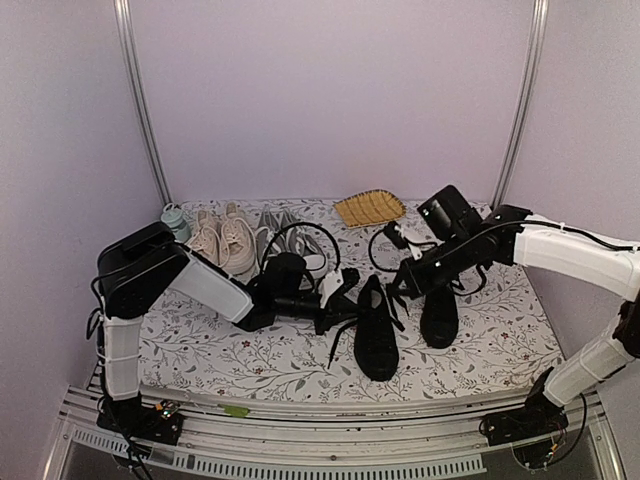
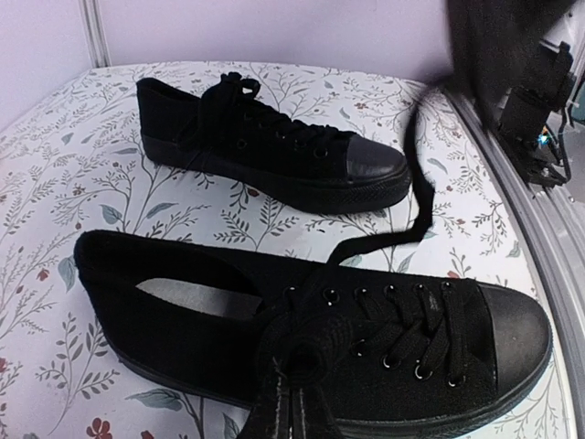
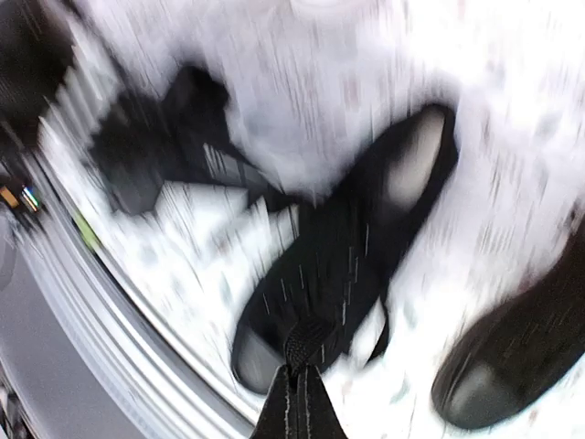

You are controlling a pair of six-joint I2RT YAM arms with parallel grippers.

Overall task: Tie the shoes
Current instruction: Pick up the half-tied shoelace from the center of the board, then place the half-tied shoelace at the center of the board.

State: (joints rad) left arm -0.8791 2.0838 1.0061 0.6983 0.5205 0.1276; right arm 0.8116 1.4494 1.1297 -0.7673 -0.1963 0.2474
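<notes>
Two black shoes lie mid-table, the left shoe (image 1: pixel 375 335) (image 2: pixel 439 357) (image 3: pixel 338 256) and the right shoe (image 1: pixel 438 315) (image 2: pixel 274 151) (image 3: pixel 512 357), toes toward the front edge. My left gripper (image 1: pixel 345 290) (image 2: pixel 291 389) is shut on a bunched loop of black lace (image 2: pixel 315 352) at the top of the left shoe's lacing. Another lace strand (image 2: pixel 422 197) rises from that shoe toward the right arm. My right gripper (image 1: pixel 398 285) (image 3: pixel 298 373) hangs above the left shoe, shut on a fold of lace (image 3: pixel 309 340). The right wrist view is motion-blurred.
A beige pair (image 1: pixel 225 240) and a grey pair (image 1: pixel 290 235) sit at the back left beside a small pale bottle (image 1: pixel 174 218). A yellow woven dish (image 1: pixel 368 208) lies at the back. The metal rail (image 1: pixel 330 440) runs along the front edge.
</notes>
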